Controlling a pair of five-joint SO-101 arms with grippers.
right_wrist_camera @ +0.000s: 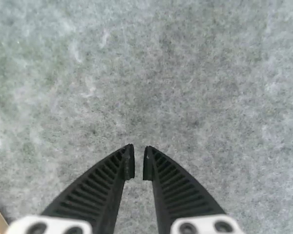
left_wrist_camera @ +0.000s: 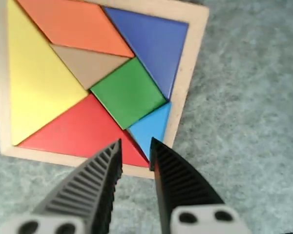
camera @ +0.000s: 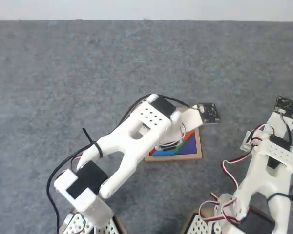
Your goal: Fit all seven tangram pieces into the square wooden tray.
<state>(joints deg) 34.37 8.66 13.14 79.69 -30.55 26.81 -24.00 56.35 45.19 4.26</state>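
Your grey-felted desk carries everything. The left arm stretches out over the square wooden tray, and its left gripper hangs above one tray corner, fingers slightly apart and gripping nothing. The right arm sits well apart from the tray. The right gripper points down at the felt, fingers almost together (a thin slit shows between the tips). All seven pieces lie flat inside the tray: yellow triangle, red triangle, dark blue triangle, orange parallelogram, green square, tan triangle, and light blue triangle, nearest the left fingertips.
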